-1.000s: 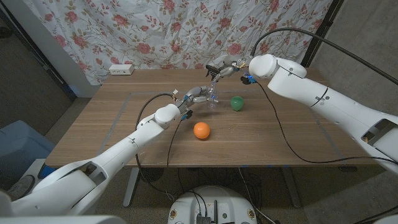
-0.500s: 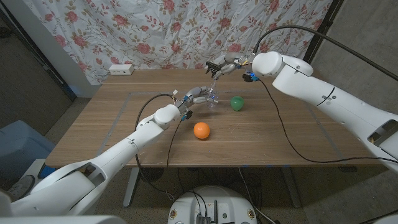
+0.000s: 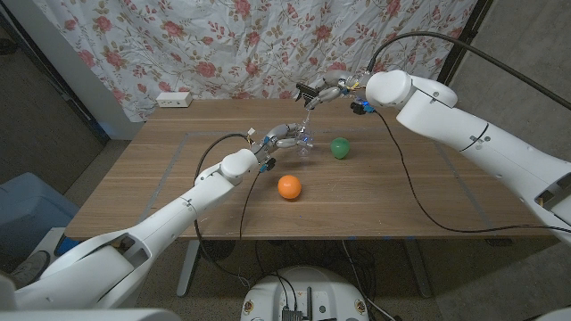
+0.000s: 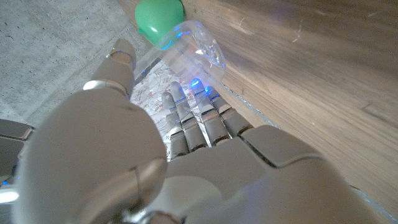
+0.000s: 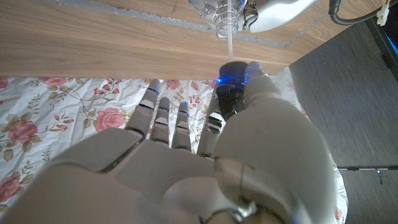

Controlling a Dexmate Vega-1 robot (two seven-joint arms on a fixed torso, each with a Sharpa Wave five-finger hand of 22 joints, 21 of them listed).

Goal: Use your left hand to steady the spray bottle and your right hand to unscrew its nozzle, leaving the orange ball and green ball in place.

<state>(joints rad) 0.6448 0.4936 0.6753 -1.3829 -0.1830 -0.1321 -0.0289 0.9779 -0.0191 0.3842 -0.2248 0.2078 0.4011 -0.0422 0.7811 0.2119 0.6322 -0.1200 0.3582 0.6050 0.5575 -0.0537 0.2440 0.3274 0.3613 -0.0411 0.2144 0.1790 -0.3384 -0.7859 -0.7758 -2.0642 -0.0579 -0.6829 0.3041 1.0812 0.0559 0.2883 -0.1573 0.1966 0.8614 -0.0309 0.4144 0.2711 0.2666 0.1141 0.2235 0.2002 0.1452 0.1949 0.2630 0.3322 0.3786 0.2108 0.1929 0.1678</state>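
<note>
The clear spray bottle (image 3: 304, 142) stands at mid-table, and my left hand (image 3: 280, 136) grips it from the side. In the left wrist view my fingers (image 4: 186, 118) wrap the bottle (image 4: 189, 46), with the green ball (image 4: 159, 16) beyond it. My right hand (image 3: 328, 92) holds the black nozzle (image 3: 308, 93) lifted above the bottle. The right wrist view shows the nozzle (image 5: 231, 93) pinched in my hand, its thin tube (image 5: 228, 45) still running toward the bottle's open neck (image 5: 226, 20). The green ball (image 3: 340, 147) lies just right of the bottle. The orange ball (image 3: 289, 186) sits nearer the front.
A white power strip (image 3: 174, 99) lies at the table's back left, under the floral curtain. A black cable (image 3: 403, 192) trails across the right half of the wooden table (image 3: 169, 192). Another cable (image 3: 214, 152) loops by my left wrist.
My right hand has drawn the nozzle a little higher and farther from the bottle. The left hand, the bottle and both balls have stayed put.
</note>
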